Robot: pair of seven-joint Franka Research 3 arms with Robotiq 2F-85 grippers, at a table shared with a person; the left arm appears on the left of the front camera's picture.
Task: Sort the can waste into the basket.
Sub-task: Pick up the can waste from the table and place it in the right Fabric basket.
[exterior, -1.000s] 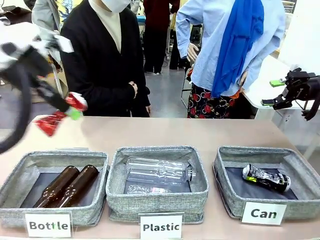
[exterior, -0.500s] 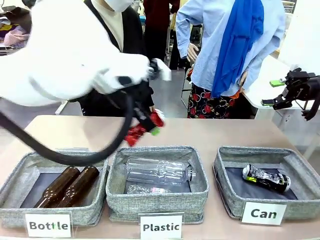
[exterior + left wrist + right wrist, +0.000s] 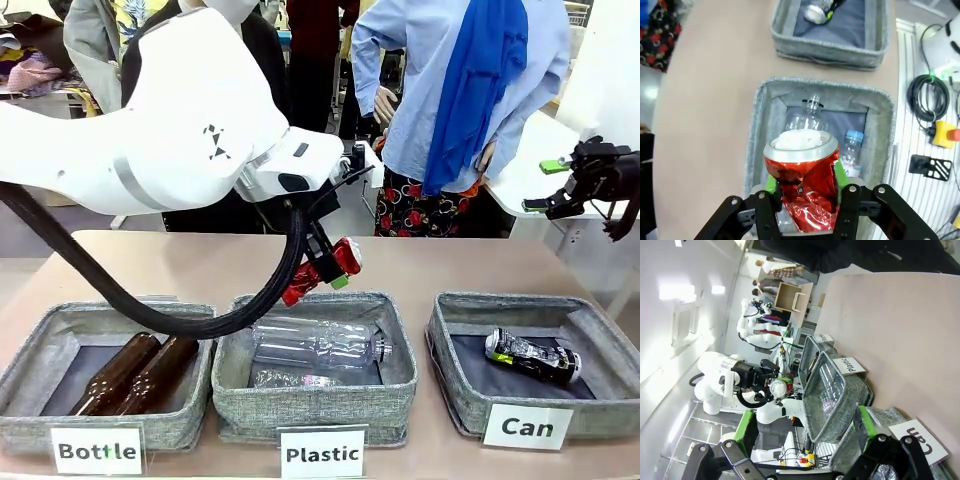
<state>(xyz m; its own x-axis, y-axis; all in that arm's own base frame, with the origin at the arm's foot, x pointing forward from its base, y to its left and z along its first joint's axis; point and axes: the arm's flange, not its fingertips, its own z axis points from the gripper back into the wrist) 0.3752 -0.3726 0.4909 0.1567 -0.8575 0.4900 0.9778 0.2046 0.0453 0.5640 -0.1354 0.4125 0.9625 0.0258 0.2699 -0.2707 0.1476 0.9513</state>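
Fingers of my left gripper (image 3: 325, 272) are clamping the red can (image 3: 802, 172) above the Plastic bin (image 3: 232, 385), mid-carry; my right gripper (image 3: 560, 186) is idling spread wide. Next I'm needing to travel right over the Can basket (image 3: 455, 375), beside the dark can (image 3: 532, 356), before releasing.

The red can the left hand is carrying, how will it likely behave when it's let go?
The red can looks badly crumpled, so it is probably light and thin-walled. The left hand squeezes its dented middle, so it may deform further. Its creases would likely keep it from rolling far.
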